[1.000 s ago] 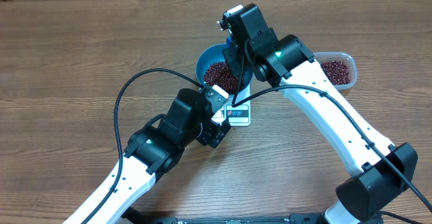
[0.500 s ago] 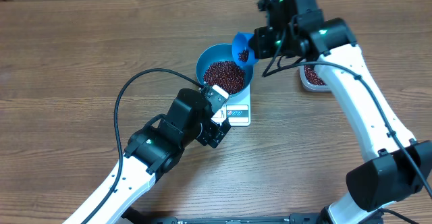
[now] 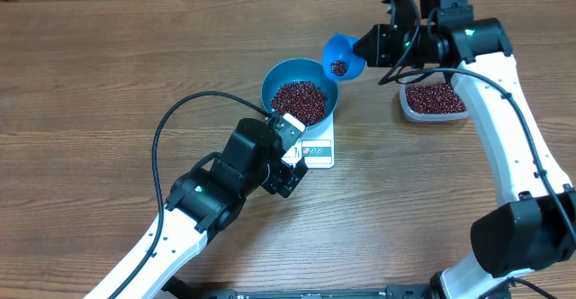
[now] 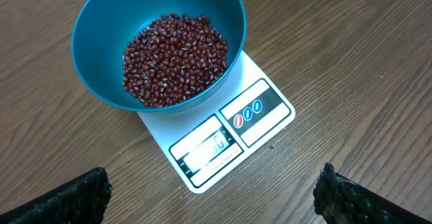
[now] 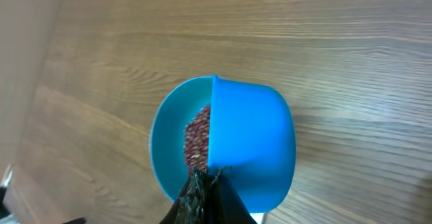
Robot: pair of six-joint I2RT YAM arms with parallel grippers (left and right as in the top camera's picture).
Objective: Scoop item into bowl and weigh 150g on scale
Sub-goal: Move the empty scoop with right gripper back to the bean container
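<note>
Right arm has swung away from over the bowl (image 3: 273, 80) toward the tub (image 3: 463, 90). The scoop (image 3: 343, 58) now hangs over bare desk (image 3: 108, 83), just right of the bowl's rim and between bowl and tub. Left arm, bowl and scale (image 3: 321, 151) are unchanged.

Right tool (image 3: 373, 46) is pressed together on the scoop's handle. In the right wrist view its fingers (image 5: 201, 196) are pinched at the scoop's base. The scoop (image 5: 250, 143) is tipped on its side with a few beans lying inside.

Left tool (image 4: 212, 202) is spread wide and holds nothing. It hovers just off the scale's front corner, with both fingertips at the bottom edge of the left wrist view.

Beans (image 4: 175, 59): the main heap is in the bowl (image 4: 101, 21), covering the bottom and banked toward one side. More beans sit in the tub, well right of the scale.

The bowl sits on the rear of the scale (image 4: 260, 109), overhanging the back edge. The display and the front marks are uncovered. Display digits are too blurred to read.
</note>
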